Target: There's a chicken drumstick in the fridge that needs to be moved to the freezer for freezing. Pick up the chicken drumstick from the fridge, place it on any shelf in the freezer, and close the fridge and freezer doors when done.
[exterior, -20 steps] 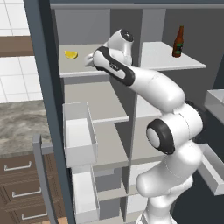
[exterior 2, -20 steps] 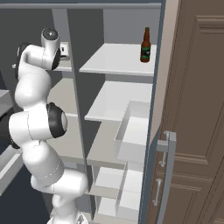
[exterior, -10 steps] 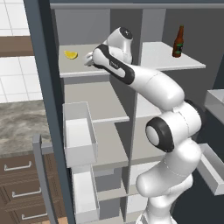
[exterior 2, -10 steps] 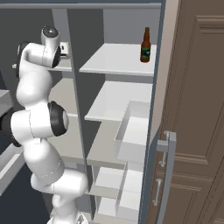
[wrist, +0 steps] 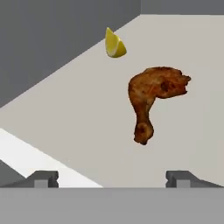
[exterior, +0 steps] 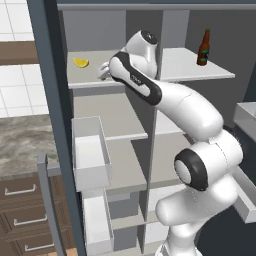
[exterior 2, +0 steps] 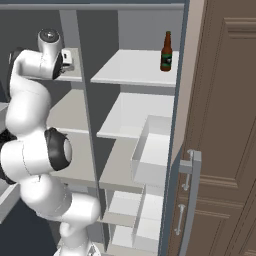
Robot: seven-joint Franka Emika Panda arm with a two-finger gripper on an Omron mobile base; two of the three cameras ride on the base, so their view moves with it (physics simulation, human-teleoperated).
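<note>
1. The chicken drumstick lies flat on the top shelf of the freezer, the narrower half of the tall slate-blue appliance; its thin bone end points toward the claw and its meaty end away.
2. The claw stands wide: in the hand view its two dark fingertips sit far apart at the bottom, and the drumstick rests on the shelf beyond them, apart from both tips, so nothing is held.
3. The lemon wedge lies on the same shelf, past the drumstick and near the freezer's left side wall; the two do not touch. In the left base view the lemon wedge sits left of the claw.
4. The white arm reaches from the lower right up to that top shelf, its hand just over the shelf's front part.
5. A brown bottle stands upright on the top shelf of the fridge, the wider half, to the right of the freezer.
6. White door bins hang on the open freezer door, below the level of the top shelf.
7. The fridge door also stands open, with its grey bar handle at its edge.
</note>
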